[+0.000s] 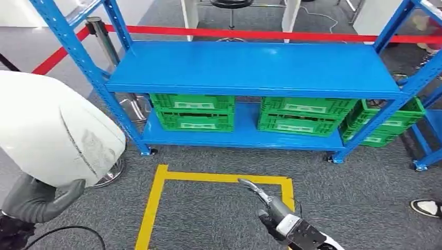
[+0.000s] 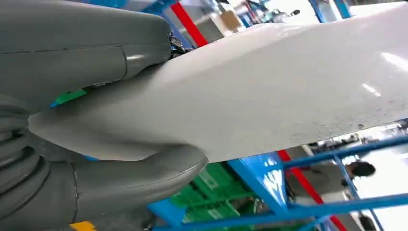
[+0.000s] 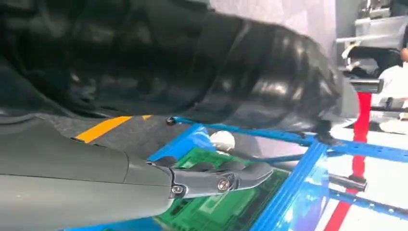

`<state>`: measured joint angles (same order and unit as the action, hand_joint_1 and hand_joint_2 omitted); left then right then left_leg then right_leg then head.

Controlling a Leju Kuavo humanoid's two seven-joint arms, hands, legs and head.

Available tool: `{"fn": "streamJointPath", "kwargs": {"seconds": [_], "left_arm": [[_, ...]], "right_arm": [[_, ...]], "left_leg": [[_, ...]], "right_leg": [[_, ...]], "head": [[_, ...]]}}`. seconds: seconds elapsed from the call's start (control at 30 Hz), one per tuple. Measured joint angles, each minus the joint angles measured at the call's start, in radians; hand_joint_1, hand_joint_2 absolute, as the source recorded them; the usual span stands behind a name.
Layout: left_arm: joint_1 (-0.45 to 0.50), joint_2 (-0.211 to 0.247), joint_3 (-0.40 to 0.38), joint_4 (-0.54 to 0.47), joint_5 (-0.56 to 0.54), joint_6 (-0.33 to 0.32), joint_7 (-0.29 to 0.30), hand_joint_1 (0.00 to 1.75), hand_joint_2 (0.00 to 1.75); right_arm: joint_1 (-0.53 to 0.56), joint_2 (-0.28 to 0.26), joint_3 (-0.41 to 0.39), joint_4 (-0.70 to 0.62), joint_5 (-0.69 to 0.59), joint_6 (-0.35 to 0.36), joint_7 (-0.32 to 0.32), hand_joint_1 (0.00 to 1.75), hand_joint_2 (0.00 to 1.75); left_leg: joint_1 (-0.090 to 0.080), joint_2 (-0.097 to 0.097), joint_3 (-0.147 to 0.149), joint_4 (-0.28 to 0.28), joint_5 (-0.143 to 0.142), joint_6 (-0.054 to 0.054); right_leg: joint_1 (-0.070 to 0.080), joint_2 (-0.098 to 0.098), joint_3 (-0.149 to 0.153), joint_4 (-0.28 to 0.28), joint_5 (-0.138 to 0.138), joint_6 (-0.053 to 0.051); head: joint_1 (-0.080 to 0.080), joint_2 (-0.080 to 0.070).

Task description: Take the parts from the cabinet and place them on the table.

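Observation:
A large white curved part (image 1: 52,130) fills the left of the head view, and my left hand (image 1: 36,200) grips it from below. Up close in the left wrist view, the grey thumb and fingers of that hand (image 2: 72,53) clamp the white part (image 2: 288,86) between them. My right hand (image 1: 284,221) hangs low at the bottom centre over the grey carpet, one finger stretched forward, holding nothing. The right wrist view has this hand (image 3: 144,178) with its fingers apart and nothing in it. The blue cabinet rack (image 1: 250,67) stands ahead, its top shelf bare.
Two stacks of green crates (image 1: 193,112) (image 1: 302,114) sit on the rack's bottom shelf, and a third (image 1: 385,122) stands at its right end. A yellow tape outline (image 1: 156,192) marks the floor. A red barrier belt (image 1: 260,34) runs behind. A person's shoe (image 1: 427,208) shows at right.

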<state>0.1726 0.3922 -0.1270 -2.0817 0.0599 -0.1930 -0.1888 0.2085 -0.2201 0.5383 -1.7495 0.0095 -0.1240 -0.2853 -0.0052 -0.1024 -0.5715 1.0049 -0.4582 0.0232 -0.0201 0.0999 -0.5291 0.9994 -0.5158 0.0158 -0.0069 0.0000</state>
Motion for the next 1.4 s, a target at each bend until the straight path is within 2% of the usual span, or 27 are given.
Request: {"fn": "streamJointPath", "kwargs": {"seconds": [0.1, 0.13, 0.17, 0.2, 0.27, 0.3, 0.33, 0.4, 0.43, 0.47, 0.5, 0.6, 0.63, 0.7, 0.73, 0.8, 0.87, 0.93, 0.97, 1.0, 1.1, 1.13, 1.2, 1.23, 1.3, 1.33, 1.4], "left_arm": [[0.024, 0.000, 0.012, -0.013, -0.001, 0.009, -0.004, 1.75, 1.75], [0.031, 0.002, 0.017, -0.016, -0.001, 0.011, -0.006, 1.75, 1.75], [0.035, 0.002, 0.022, -0.021, -0.001, 0.013, -0.009, 1.75, 1.75], [0.036, 0.003, 0.026, -0.024, -0.004, 0.016, -0.010, 1.75, 1.75], [0.047, 0.001, 0.027, -0.026, -0.005, 0.018, -0.012, 1.75, 1.75], [0.053, 0.001, 0.027, -0.027, -0.005, 0.018, -0.012, 1.75, 1.75], [0.057, 0.001, 0.028, -0.027, -0.006, 0.018, -0.012, 1.75, 1.75], [0.062, 0.001, 0.029, -0.030, -0.006, 0.018, -0.012, 1.75, 1.75], [0.067, 0.002, 0.032, -0.035, -0.007, 0.018, -0.013, 1.75, 1.75], [0.070, 0.002, 0.035, -0.040, -0.008, 0.019, -0.015, 1.75, 1.75], [0.071, 0.001, 0.037, -0.043, -0.010, 0.019, -0.017, 1.75, 1.75], [0.087, 0.001, 0.044, -0.050, -0.014, 0.023, -0.019, 1.75, 1.75], [0.091, 0.001, 0.046, -0.054, -0.016, 0.023, -0.020, 1.75, 1.75], [0.093, 0.000, 0.047, -0.061, -0.017, 0.025, -0.024, 1.75, 1.75], [0.095, -0.002, 0.046, -0.062, -0.018, 0.024, -0.024, 1.75, 1.75], [0.102, -0.005, 0.044, -0.063, -0.018, 0.022, -0.024, 1.75, 1.75], [0.107, -0.010, 0.042, -0.063, -0.022, 0.022, -0.026, 1.75, 1.75], [0.108, -0.016, 0.039, -0.063, -0.030, 0.023, -0.027, 1.75, 1.75], [0.109, -0.018, 0.037, -0.063, -0.032, 0.024, -0.027, 1.75, 1.75], [0.108, -0.020, 0.035, -0.063, -0.037, 0.026, -0.028, 1.75, 1.75], [0.116, -0.024, 0.024, -0.068, -0.053, 0.036, -0.029, 1.75, 1.75], [0.120, -0.026, 0.022, -0.071, -0.061, 0.040, -0.029, 1.75, 1.75], [0.122, -0.030, 0.016, -0.076, -0.072, 0.050, -0.029, 1.75, 1.75], [0.120, -0.034, 0.011, -0.077, -0.073, 0.054, -0.029, 1.75, 1.75], [0.124, -0.040, -0.002, -0.077, -0.082, 0.060, -0.028, 1.75, 1.75], [0.128, -0.042, -0.006, -0.077, -0.084, 0.063, -0.027, 1.75, 1.75], [0.131, -0.046, -0.012, -0.077, -0.091, 0.068, -0.027, 1.75, 1.75]], "right_arm": [[0.004, 0.000, 0.000, -0.001, 0.000, -0.002, 0.001, 0.00, 0.00], [0.004, 0.000, 0.000, -0.001, 0.000, -0.002, 0.001, 0.00, 0.00], [0.004, 0.000, -0.001, -0.001, 0.000, -0.002, 0.000, 0.00, 0.00], [0.005, 0.000, -0.001, -0.002, -0.001, -0.002, -0.002, 0.00, 0.00], [0.008, 0.000, -0.001, -0.001, -0.001, -0.001, -0.002, 0.00, 0.00], [0.009, 0.000, -0.001, -0.001, -0.001, -0.001, -0.002, 0.00, 0.00], [0.008, 0.000, -0.001, -0.001, -0.001, -0.001, -0.002, 0.00, 0.00], [0.008, 0.000, 0.000, -0.001, -0.001, 0.001, -0.003, 0.00, 0.00], [0.007, 0.000, 0.000, -0.001, -0.001, 0.002, -0.004, 0.00, 0.00], [0.006, 0.000, 0.000, -0.001, -0.001, 0.003, -0.005, 0.00, 0.00], [0.007, 0.000, 0.000, -0.001, -0.002, 0.003, -0.005, 0.00, 0.00], [0.005, 0.000, 0.000, -0.001, -0.003, 0.006, -0.007, 0.00, 0.00], [0.004, 0.000, 0.000, -0.002, -0.003, 0.009, -0.007, 0.00, 0.00], [0.004, 0.000, -0.001, -0.001, -0.003, 0.011, -0.009, 0.00, 0.00], [0.004, 0.000, 0.000, -0.001, -0.004, 0.012, -0.008, 0.00, 0.00], [0.012, 0.000, -0.001, 0.000, -0.004, 0.012, -0.008, 0.00, 0.00], [0.021, 0.000, -0.002, 0.000, -0.005, 0.012, -0.008, 0.00, 0.00], [0.025, 0.000, -0.003, -0.001, -0.007, 0.011, -0.009, 0.00, 0.00], [0.027, -0.001, -0.006, -0.001, -0.008, 0.008, -0.010, 0.00, 0.00], [0.030, -0.002, -0.009, -0.001, -0.009, 0.008, -0.010, 0.00, 0.00], [0.053, -0.003, -0.018, -0.008, -0.017, -0.002, -0.018, 0.00, 0.00], [0.060, -0.005, -0.021, -0.010, -0.019, -0.003, -0.021, 0.00, 0.00], [0.071, -0.006, -0.028, -0.021, -0.022, -0.006, -0.027, 0.00, 0.00], [0.078, -0.006, -0.029, -0.025, -0.022, -0.008, -0.029, 0.00, 0.00], [0.093, -0.009, -0.034, -0.026, -0.022, -0.009, -0.031, 0.00, 0.00], [0.097, -0.011, -0.037, -0.026, -0.022, -0.010, -0.032, 0.00, 0.00], [0.099, -0.012, -0.042, -0.027, -0.022, -0.010, -0.035, 0.00, 0.00]], "left_leg": [[0.008, -0.039, -0.015, -0.006, 0.015, -0.024], [0.007, -0.018, -0.019, 0.004, 0.007, -0.025], [0.001, 0.041, -0.033, 0.033, -0.018, -0.032], [0.004, 0.071, -0.064, 0.104, -0.062, -0.039], [0.011, 0.090, -0.136, 0.268, -0.135, -0.049], [0.014, 0.091, -0.154, 0.312, -0.145, -0.053], [0.017, 0.092, -0.147, 0.304, -0.129, -0.055], [0.018, 0.105, -0.069, 0.160, -0.050, -0.053], [0.016, 0.130, -0.017, 0.066, -0.012, -0.050], [0.010, 0.188, 0.018, -0.002, -0.009, -0.043], [0.001, 0.192, 0.019, -0.010, -0.011, -0.033], [-0.002, 0.152, 0.005, -0.008, -0.008, -0.021], [0.008, 0.139, 0.012, -0.018, 0.000, -0.010], [0.011, 0.120, 0.010, -0.020, 0.003, -0.002], [0.011, 0.109, 0.007, -0.020, 0.004, 0.001], [0.007, 0.083, 0.002, -0.018, 0.006, 0.003], [0.006, 0.053, 0.001, -0.015, 0.007, 0.003], [0.006, 0.025, 0.001, -0.010, 0.006, 0.002], [0.007, 0.013, 0.000, -0.006, 0.005, -0.001], [0.001, 0.001, -0.010, 0.002, 0.004, -0.009], [0.012, -0.036, -0.023, 0.003, 0.015, -0.027], [0.011, -0.048, -0.027, 0.006, 0.013, -0.029], [0.004, 0.060, -0.052, 0.071, -0.032, -0.040], [0.007, 0.084, -0.088, 0.148, -0.074, -0.046], [0.011, 0.095, -0.157, 0.301, -0.135, -0.049], [0.012, 0.095, -0.166, 0.323, -0.135, -0.048], [0.010, 0.097, -0.114, 0.231, -0.073, -0.038]], "right_leg": [[0.005, -0.033, -0.002, 0.003, 0.006, -0.009], [-0.003, -0.052, 0.000, -0.004, 0.012, -0.015], [-0.002, -0.066, 0.000, -0.005, 0.012, -0.019], [-0.002, -0.083, 0.000, -0.005, 0.011, -0.022], [0.000, -0.116, -0.002, -0.004, 0.010, -0.023], [0.000, -0.132, -0.003, -0.004, 0.010, -0.023], [0.000, -0.147, -0.003, -0.004, 0.010, -0.022], [0.000, -0.176, 0.000, -0.004, 0.007, -0.019], [0.000, -0.187, 0.003, -0.004, 0.006, -0.016], [0.003, -0.197, 0.006, -0.004, 0.004, -0.013], [0.010, -0.207, 0.005, -0.002, 0.000, -0.006], [0.010, -0.239, 0.013, -0.007, 0.001, 0.008], [0.008, -0.233, 0.006, -0.004, -0.008, 0.018], [0.004, -0.128, -0.021, 0.059, -0.058, 0.021], [0.004, -0.109, -0.060, 0.140, -0.099, 0.020], [0.007, -0.102, -0.137, 0.289, -0.149, 0.017], [0.011, -0.101, -0.131, 0.266, -0.101, 0.011], [0.010, -0.081, -0.056, 0.103, -0.006, 0.003], [0.007, -0.046, -0.025, 0.032, 0.010, 0.001], [0.001, -0.001, -0.015, 0.013, -0.005, 0.002], [0.009, -0.038, -0.010, 0.021, -0.002, -0.005], [0.000, -0.052, -0.007, 0.015, 0.002, -0.012], [0.002, -0.079, -0.004, 0.015, 0.000, -0.020], [0.005, -0.095, -0.004, 0.015, -0.002, -0.023], [0.009, -0.126, -0.004, 0.015, -0.005, -0.027], [0.011, -0.141, -0.004, 0.015, -0.006, -0.028], [0.016, -0.168, 0.000, 0.015, -0.009, -0.028]], "head": [[0.000, 0.000], [0.000, 0.000], [-0.005, 0.000], [-0.011, 0.000], [-0.010, 0.000], [-0.010, 0.000], [-0.010, 0.000], [-0.010, 0.000], [-0.010, 0.000], [-0.010, 0.000], [-0.009, 0.000], [-0.009, 0.000], [-0.010, 0.000], [-0.006, 0.000], [-0.001, 0.000], [-0.002, 0.000], [-0.002, 0.000], [-0.002, 0.000], [-0.002, 0.000], [-0.002, 0.000], [-0.002, 0.000], [-0.003, 0.000], [-0.013, 0.000], [-0.013, 0.000], [-0.013, 0.000], [-0.013, 0.000], [-0.013, 0.000]]}}
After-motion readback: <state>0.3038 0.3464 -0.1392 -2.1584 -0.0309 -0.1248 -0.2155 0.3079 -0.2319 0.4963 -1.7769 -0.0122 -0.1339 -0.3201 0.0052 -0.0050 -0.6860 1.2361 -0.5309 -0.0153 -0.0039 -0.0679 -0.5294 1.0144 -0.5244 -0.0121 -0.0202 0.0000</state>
